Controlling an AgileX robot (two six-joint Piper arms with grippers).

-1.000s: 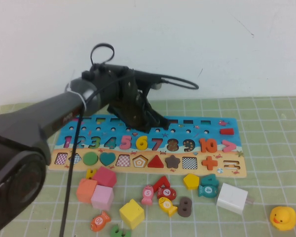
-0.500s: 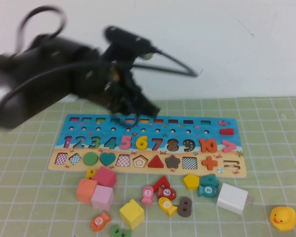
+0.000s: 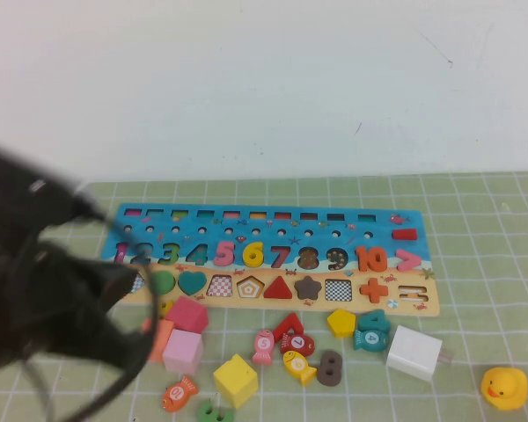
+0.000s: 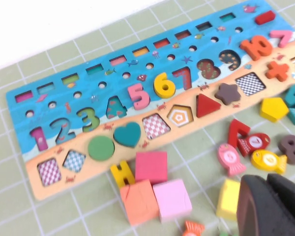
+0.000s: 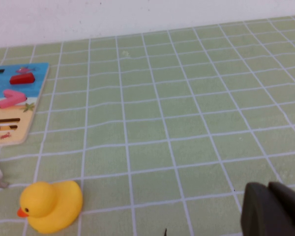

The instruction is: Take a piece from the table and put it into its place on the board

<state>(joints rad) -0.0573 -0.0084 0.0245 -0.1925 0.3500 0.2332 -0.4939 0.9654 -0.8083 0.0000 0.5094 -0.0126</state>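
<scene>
Left gripper point(image 4: 268, 196) is hanging at the lower right of its wrist view, above the loose blocks, and it is clenched shut; nothing is showing in it. Right gripper point(image 5: 269, 206) is resting low right in its own view over bare cloth, its jaws equally shut.

We are judging the placing done and the step in hand to be clearing the left arm, which is blurring across the lower left of the high view. To do that well, we are advising a rise before any sideways travel, keeping the cable off the yellow cube point(image 3: 236, 380).

Bright yellow and flat, the piece point(image 4: 164, 84) is sitting level in its recess, between the pink 5 point(image 4: 139, 96) and the red 7 point(image 4: 183, 77). Around it, the board point(image 3: 273, 224) is lying across the middle of the table point(image 3: 475, 202).
</scene>
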